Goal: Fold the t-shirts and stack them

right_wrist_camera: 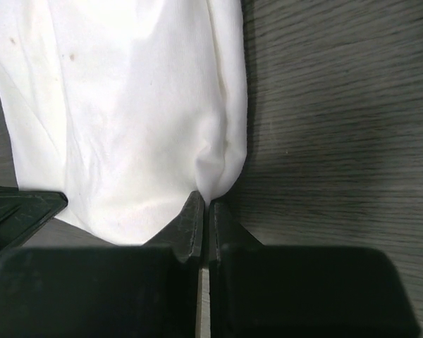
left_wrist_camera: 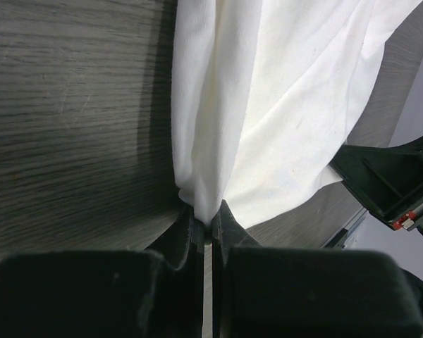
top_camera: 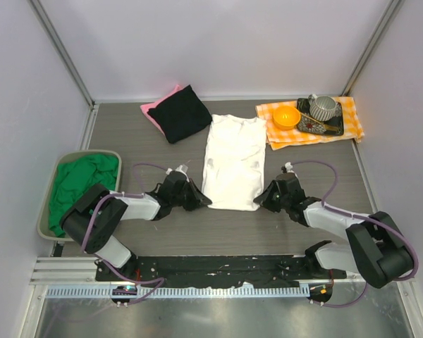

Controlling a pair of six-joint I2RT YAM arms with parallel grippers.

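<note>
A white t-shirt (top_camera: 233, 162) lies flat in the middle of the table, folded into a long strip with its neck end far from me. My left gripper (top_camera: 206, 203) is shut on the near left corner of its hem; in the left wrist view the cloth (left_wrist_camera: 268, 105) bunches into the closed jaws of that gripper (left_wrist_camera: 206, 211). My right gripper (top_camera: 259, 201) is shut on the near right corner, with a pinch of the fabric (right_wrist_camera: 141, 105) caught between its tips (right_wrist_camera: 204, 201). A folded black t-shirt (top_camera: 180, 113) rests on a pink one (top_camera: 154, 109) at the back left.
A green t-shirt (top_camera: 81, 183) lies crumpled in a grey bin (top_camera: 92, 152) at the left edge. At the back right an orange-and-white checked cloth (top_camera: 349, 116) carries an orange bowl (top_camera: 286, 117) and a cup (top_camera: 324, 107) on a dark tray. Walls enclose the table.
</note>
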